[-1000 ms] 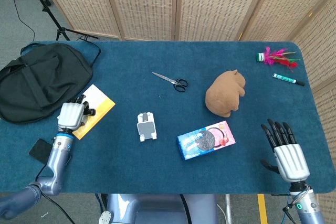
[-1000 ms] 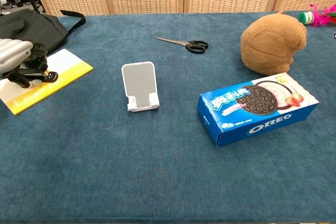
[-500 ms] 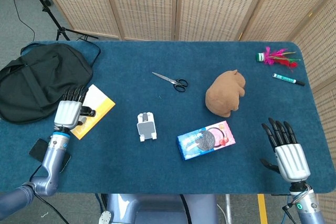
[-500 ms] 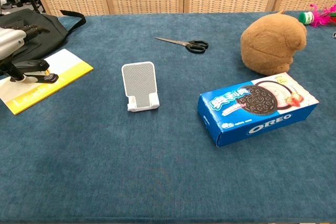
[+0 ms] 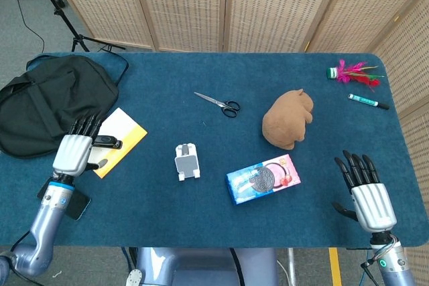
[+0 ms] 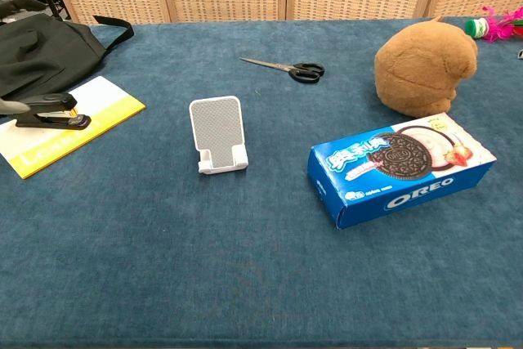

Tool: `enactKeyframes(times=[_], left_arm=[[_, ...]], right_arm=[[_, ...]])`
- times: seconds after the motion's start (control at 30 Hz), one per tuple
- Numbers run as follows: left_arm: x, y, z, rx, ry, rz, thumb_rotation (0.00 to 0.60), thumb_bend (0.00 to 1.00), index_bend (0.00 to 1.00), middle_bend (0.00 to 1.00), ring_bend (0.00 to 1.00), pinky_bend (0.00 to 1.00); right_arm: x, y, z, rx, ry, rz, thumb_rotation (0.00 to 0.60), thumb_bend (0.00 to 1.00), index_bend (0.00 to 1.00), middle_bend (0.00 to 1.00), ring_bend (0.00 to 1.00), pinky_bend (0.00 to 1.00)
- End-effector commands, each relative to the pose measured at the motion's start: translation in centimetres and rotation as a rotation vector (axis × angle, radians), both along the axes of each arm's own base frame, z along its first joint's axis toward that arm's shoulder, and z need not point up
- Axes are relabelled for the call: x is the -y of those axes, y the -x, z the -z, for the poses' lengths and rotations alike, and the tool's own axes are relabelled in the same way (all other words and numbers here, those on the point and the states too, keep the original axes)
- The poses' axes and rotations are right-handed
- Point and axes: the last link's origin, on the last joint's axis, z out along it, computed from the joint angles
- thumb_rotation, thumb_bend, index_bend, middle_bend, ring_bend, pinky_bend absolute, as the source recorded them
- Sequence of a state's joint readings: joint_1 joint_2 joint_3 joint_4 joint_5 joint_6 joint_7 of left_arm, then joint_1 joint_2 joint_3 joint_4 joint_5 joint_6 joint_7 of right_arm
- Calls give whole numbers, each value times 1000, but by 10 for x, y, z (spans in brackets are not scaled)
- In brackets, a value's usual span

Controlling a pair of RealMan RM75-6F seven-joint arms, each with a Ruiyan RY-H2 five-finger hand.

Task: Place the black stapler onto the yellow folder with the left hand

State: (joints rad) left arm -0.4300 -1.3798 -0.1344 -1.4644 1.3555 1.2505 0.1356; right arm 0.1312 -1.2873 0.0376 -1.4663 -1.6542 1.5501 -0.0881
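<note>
**Mia:** Look on the far left. The left robot hand (image 5: 72, 153) has its fingers spread apart and holds nothing. It sits just beside the yellow folder (image 5: 124, 137).

**Ben:** Where is the black stapler (image 6: 51, 112)?

**Mia:** It lies flat on the yellow folder, near the edge close to the black bag (image 5: 50, 102). I think the putting-down part is done.

**Ben:** So what should the hand do now?

**Mia:** I think it should go away slowly, with its fingers kept wide, so it does not bump the stapler or push the folder. Lifting up first and then going back would be safest.

**Ben:** There is a dark phone (image 5: 74, 204) under that arm.

**Mia:** Yes, the arm should not drag over it.

**Ben:** What else is on the blue counter (image 5: 221, 226)?

**Mia:** In the middle are a white phone stand (image 5: 186, 161) and scissors (image 5: 218, 103). Then a cookie box (image 5: 263, 178) and a brown plush toy (image 5: 288, 118). They are well apart from the folder.

**Ben:** And the right side?

**Mia:** The right robot hand (image 5: 366, 193) rests near the front corner, fingers apart, with nothing in it. It can just wait there
</note>
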Motion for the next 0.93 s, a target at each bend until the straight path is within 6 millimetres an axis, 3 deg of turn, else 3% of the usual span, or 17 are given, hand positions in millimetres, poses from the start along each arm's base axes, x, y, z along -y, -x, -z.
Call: enactKeyframes(times=[0.03,0.43,0.93], left_arm=[[36,7,-15,-26,2,11,600,0,0,0,0,0],[105,19,-25,-38,-13,-63,600,0,0,0,0,0],[111,19,-17,-72,12,-31,600,0,0,0,0,0]], right_arm=[[0,0,0,2,1,-2,600,99,0,0,0,0],[-1,0,-3,16,4,-6,600,101,0,0,0,0],[0,0,-2,18,-7,-9,600,98,0,0,0,0]])
